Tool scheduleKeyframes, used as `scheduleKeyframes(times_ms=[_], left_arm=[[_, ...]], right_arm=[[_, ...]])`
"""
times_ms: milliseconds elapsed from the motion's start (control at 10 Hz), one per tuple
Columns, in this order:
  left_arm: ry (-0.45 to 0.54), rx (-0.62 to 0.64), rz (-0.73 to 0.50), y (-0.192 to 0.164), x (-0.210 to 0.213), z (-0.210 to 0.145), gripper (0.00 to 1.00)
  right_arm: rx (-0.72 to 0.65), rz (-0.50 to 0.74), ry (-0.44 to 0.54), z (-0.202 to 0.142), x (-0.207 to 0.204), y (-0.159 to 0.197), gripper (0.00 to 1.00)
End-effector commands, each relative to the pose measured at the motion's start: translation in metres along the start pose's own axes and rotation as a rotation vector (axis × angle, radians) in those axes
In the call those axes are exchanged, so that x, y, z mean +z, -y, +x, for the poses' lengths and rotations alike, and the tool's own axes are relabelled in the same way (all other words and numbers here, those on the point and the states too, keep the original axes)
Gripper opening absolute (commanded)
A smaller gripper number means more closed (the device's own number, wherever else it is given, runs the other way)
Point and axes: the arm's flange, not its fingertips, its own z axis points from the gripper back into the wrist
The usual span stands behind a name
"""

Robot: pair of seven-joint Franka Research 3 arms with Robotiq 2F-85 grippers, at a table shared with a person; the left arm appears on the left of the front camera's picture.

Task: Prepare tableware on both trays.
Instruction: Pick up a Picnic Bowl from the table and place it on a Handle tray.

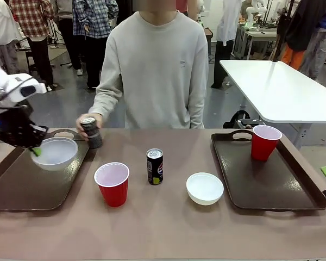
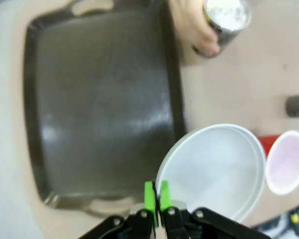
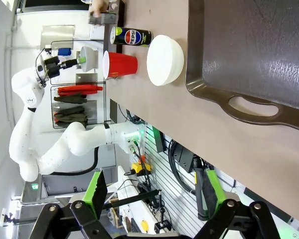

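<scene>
Left tool (image 1: 37,150) is closed narrow on the near rim of the pale bowl (image 1: 55,152), green pads pinching the wall, with the bowl hanging slightly tilted. The bowl is held above the far inner part of the left tray (image 1: 22,190). In the left wrist view its outline overlaps the tray's inner rim, so part of it appears to sit over the counter (image 1: 163,228) rather than over the tray floor.

Governing relation: the open tray floor lies below the bowl and toward the robot's left. Set-down probably requires a short shift in that direction before lowering, so that the base clears the raised rim.

Right tool (image 3: 153,179) stands wide and holds nothing, off the near edge of the counter beside the right tray (image 1: 271,185).

Remaining items:
- A white bowl (image 1: 205,187) rests on the counter just beside the right tray; the right arm is the nearer one.
- One red cup (image 1: 112,184) and an upright can (image 1: 155,166) stand mid-counter, between the trays.
- A second red cup (image 1: 265,142) stands on the right tray.
- The person's hand (image 1: 87,122) grips a second can (image 1: 91,132) close to the left tray's far corner.
</scene>
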Motion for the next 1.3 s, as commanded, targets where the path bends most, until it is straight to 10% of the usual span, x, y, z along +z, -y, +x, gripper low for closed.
scheduleKeyframes(times_ms=[0, 1200], left_arm=[[-0.019, -0.025, -0.020, -0.043, 0.007, -0.072, 0.00], [-0.032, 0.031, -0.010, -0.045, 0.037, -0.018, 0.04]], right_arm=[[0.008, 0.013, -0.001, -0.001, 0.001, 0.002, 1.00], [0.008, 0.013, -0.001, -0.001, 0.001, 0.002, 1.00]])
